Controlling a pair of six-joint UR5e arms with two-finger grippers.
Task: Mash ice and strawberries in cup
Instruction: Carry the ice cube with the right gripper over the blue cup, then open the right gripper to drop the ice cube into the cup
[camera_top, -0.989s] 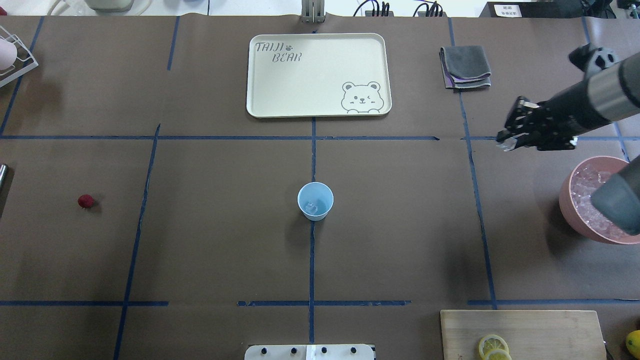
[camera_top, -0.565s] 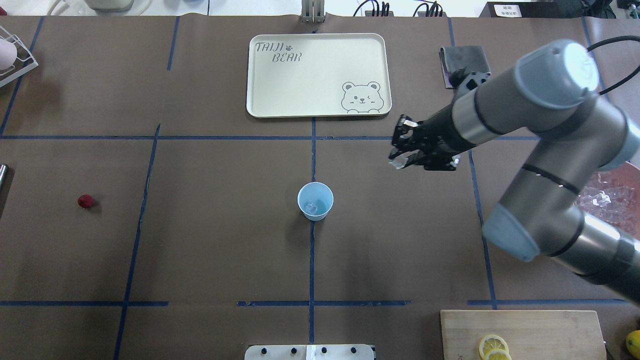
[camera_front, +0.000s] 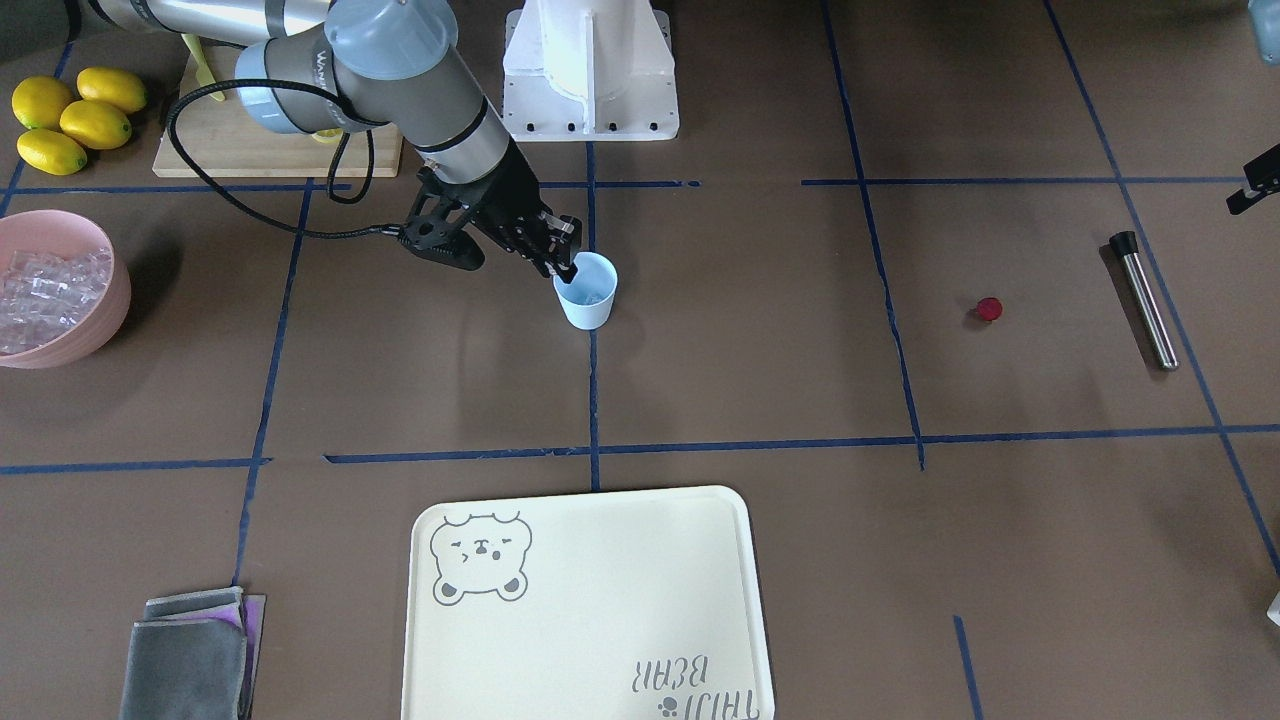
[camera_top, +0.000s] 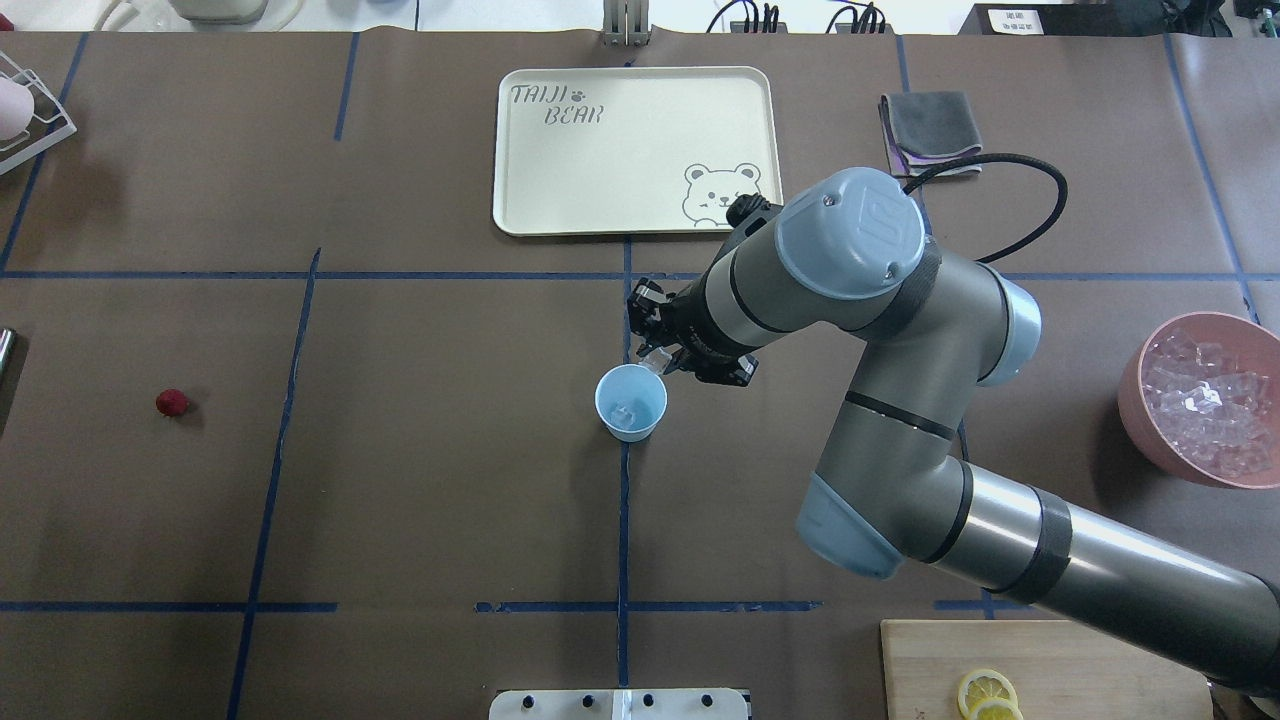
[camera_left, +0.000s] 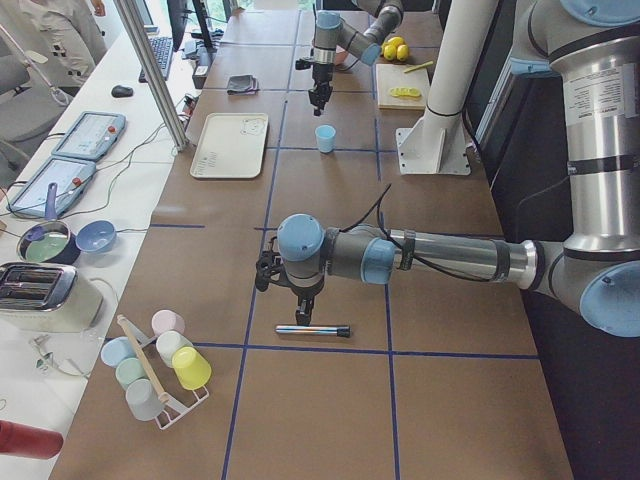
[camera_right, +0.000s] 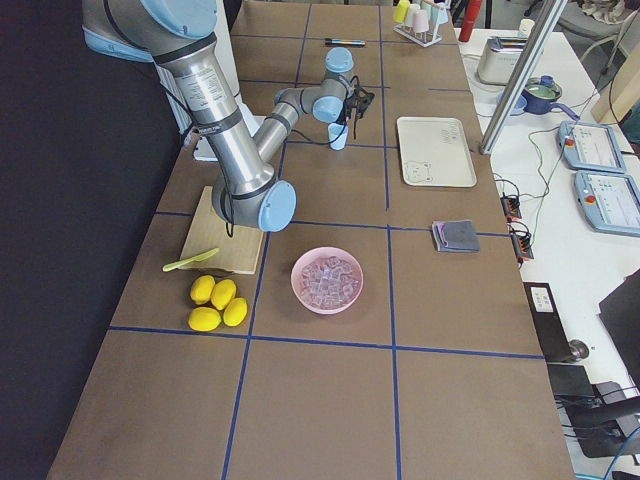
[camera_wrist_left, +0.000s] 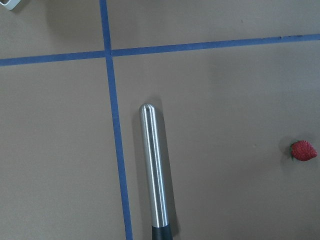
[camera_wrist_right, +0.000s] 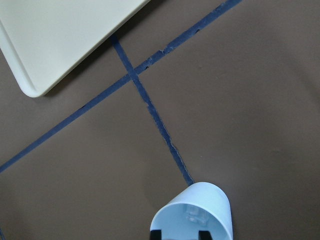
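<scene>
A: Far left first, what's visible?
B: Overhead cam gets only a sliver of the metal rod (camera_top: 5, 345), cut by the frame edge. Front cam has it whole, lying flat on the counter (camera_top: 450, 480). The left end effector (camera_left: 304, 308) hangs high above it. It shows only in the side cam, small, with its fingers wide apart. Its wrist cam shows none of them.
A: Next over?
B: The strawberry (camera_top: 172, 402) sits alone on the counter between rod and cup (camera_top: 632, 434), much nearer the rod.
A: Middle?
B: The cup stands upright on a blue tape line (camera_top: 623, 520) w/ some ice (camera_top: 626, 410) at the bottom. Count unclear, too glassy. The right end effector (camera_top: 652, 352) is just over the rim's far side, pinched on an ice cube (camera_top: 655, 359). Its own arm hides most of the fingers from overhead.
A: Right side?
B: The pink bowl (camera_top: 1130, 395), heaped w/ more ice, rim clipped by the frame edge.
</scene>
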